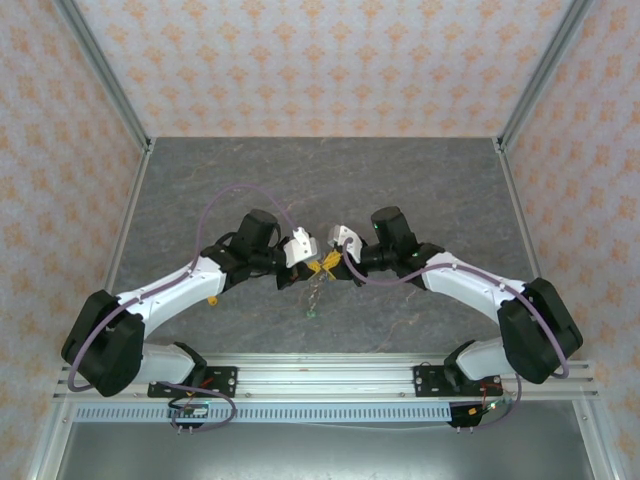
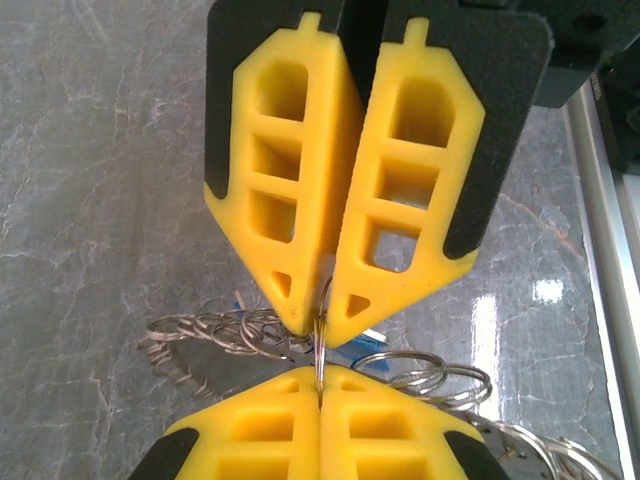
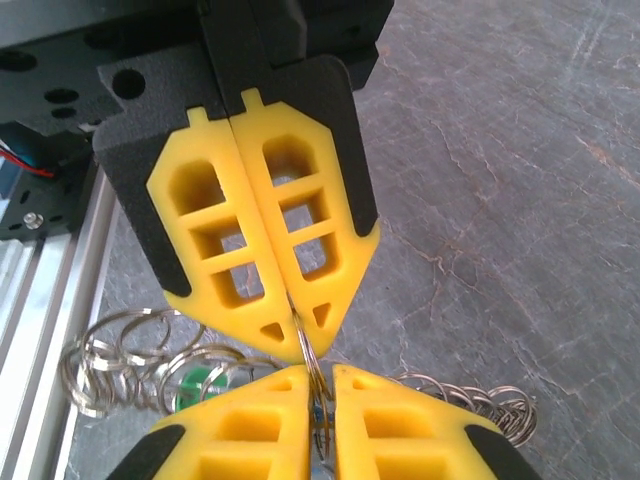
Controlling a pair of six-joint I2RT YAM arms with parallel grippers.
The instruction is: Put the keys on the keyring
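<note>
The 2 arms meet over the middle of the grey marbled tabletop (image 1: 420, 190), the left arm (image 1: 160, 300) reaching in from the left and the right arm (image 1: 470, 285) from the right, their yellow tips almost nose to nose.

The keyring (image 1: 313, 290) hangs between them. Close up it reads as a chain of small linked wire rings rather than 1 plain hoop. In the left wrist view the left jaws are pressed together, the yellow fingertips (image 2: 300, 305) pinching 1 thin ring edge-on. The right jaws sit directly opposite, slightly open around that same ring. The rest of the keyring (image 2: 220, 335) loops away to both sides just below the pinch.

The right wrist view shows the same hold from the other side. The right jaws are narrow, with only a thin slit where the wire of the ring runs through. The left jaws face them with their fingertips meeting on the wire. The keyring (image 3: 110, 360) bunches toward the aluminium rail (image 3: 50, 290) on 1 side and trails off over the tabletop on the other.

A green key head (image 3: 195, 385) sits among the bunched rings. From overhead that green spot (image 1: 311, 315) lies at the end of the chain, nearer the arm bases than the pinch. A small blue fleck (image 2: 237, 300) shows beside the left fingertips, too small to tell more.
</note>
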